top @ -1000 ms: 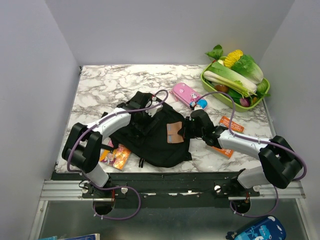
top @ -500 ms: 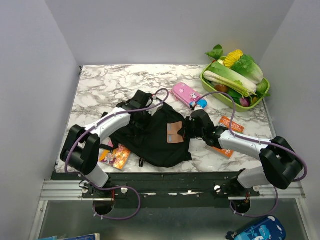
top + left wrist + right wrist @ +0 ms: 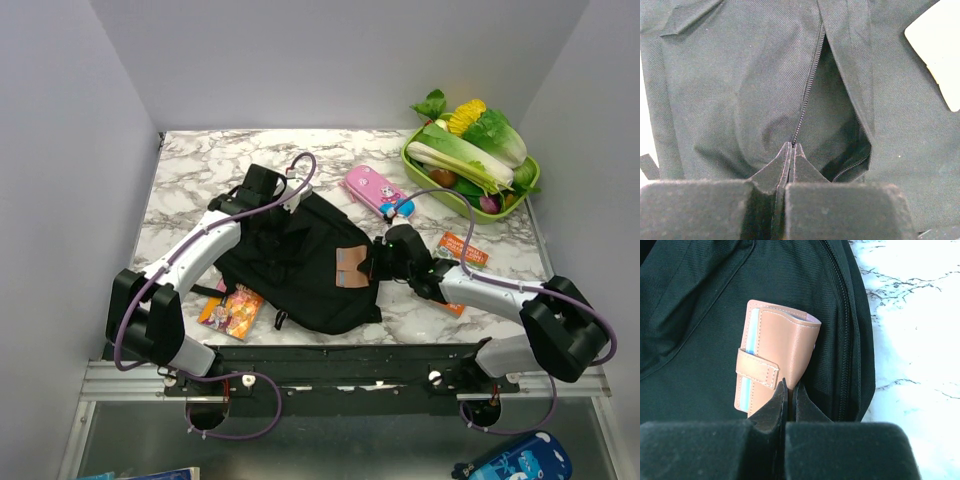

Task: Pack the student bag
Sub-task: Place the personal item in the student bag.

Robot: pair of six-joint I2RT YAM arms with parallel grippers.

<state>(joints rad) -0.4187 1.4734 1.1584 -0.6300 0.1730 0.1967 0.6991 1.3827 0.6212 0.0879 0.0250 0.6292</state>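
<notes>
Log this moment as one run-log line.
left end effector: shut on student bag at zipper | zipper: partly open | right end effector: shut, tips at edge of tan leather case on bag

Open marble on the table (image 3: 195, 165) is found along the back and back-left. The student bag (image 3: 300, 280) occupies the centre. Its zipper (image 3: 807, 85) is parted into a narrow slit (image 3: 845, 135). The left gripper (image 3: 791, 147), fingers pressed together, sits at the slit's near end. The right gripper (image 3: 788, 386), likewise closed, stands at the bag's right side against a tan wallet (image 3: 777, 357). A pink case (image 3: 372, 187) lies in the passage between bag and green tray (image 3: 410, 160), whose heaped vegetables (image 3: 465, 150) block the back-right corner. An orange book (image 3: 462, 248) lies partly under the right arm. A colourful booklet (image 3: 232, 312) lies near-left, just beside the bag.
</notes>
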